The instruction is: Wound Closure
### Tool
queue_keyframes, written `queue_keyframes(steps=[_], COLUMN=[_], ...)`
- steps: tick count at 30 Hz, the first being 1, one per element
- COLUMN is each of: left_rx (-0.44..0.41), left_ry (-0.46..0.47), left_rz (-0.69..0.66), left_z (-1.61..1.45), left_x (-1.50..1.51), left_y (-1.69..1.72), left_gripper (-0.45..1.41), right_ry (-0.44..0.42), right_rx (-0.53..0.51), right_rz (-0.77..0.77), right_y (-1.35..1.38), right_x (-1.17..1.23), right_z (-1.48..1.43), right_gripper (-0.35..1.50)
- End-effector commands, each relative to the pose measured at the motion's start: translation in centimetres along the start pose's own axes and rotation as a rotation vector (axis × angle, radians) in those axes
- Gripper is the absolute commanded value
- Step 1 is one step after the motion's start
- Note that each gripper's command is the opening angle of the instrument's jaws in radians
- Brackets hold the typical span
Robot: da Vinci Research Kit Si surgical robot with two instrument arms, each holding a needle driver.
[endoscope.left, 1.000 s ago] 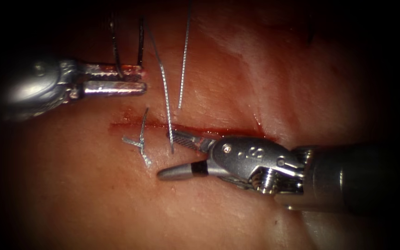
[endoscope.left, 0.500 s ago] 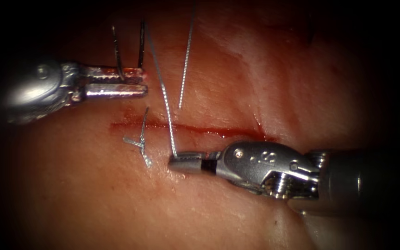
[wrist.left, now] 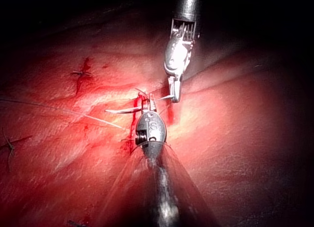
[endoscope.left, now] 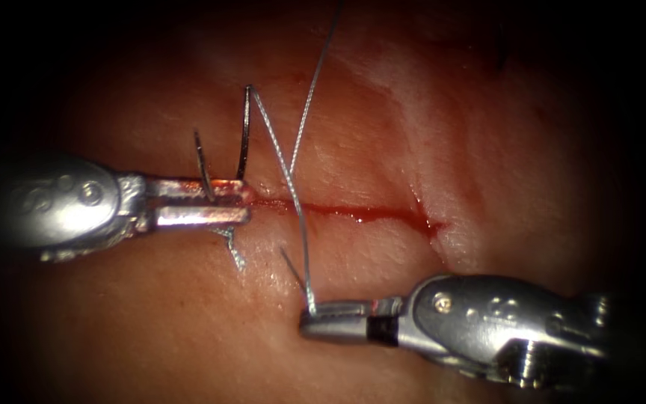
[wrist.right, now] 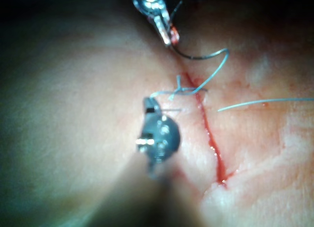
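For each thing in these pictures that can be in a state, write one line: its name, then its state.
left tool: jaws shut on the needle, over the cut's left end.
needle: held near mid-curve, both ends up, out of the tissue.
right tool: jaws shut on the thread, below the cut.
thread: taut from the needle's end down to the right tool.
cut: open, red fluid along it.
stitch: tied, at the left end.
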Motion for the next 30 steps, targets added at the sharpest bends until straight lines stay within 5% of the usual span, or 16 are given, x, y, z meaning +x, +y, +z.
queue_keyframes(steps=[1,2,3,4,6,8,16,30], left_rx=[-0.001,-0.003,-0.005,-0.005,0.017,0.041,0.144,0.148], left_ry=[0.001,0.001,0.004,0.004,-0.001,0.001,0.001,0.003], left_rz=[0.000,0.000,-0.001,-0.001,0.003,0.003,-0.019,-0.016], left_z=[0.06,0.04,-0.01,-0.01,-0.11,-0.24,-0.77,-0.71], left_x=[-0.05,-0.05,-0.05,-0.05,-0.04,-0.03,-0.07,-0.07], left_y=[0.00,-0.01,-0.03,-0.03,-0.09,-0.18,-0.50,-0.47], left_gripper=[-0.45,-0.45,-0.45,-0.45,-0.45,-0.45,-0.45,-0.45], right_ry=[0.020,0.035,0.065,0.065,0.081,0.084,0.068,0.046], right_rx=[0.004,0.004,0.003,0.003,-0.005,-0.031,-0.083,-0.192], right_rz=[0.000,-0.006,-0.023,-0.023,-0.037,-0.046,-0.061,-0.074], right_y=[-0.05,-0.05,0.00,0.00,0.08,0.18,0.48,0.97], right_x=[0.04,0.05,0.03,0.03,-0.03,-0.11,-0.36,-0.61], right_z=[0.18,0.21,0.25,0.25,0.25,0.20,0.05,0.51], right_gripper=[-0.35,-0.35,0.24,0.24,0.84,1.13,1.14,0.96])
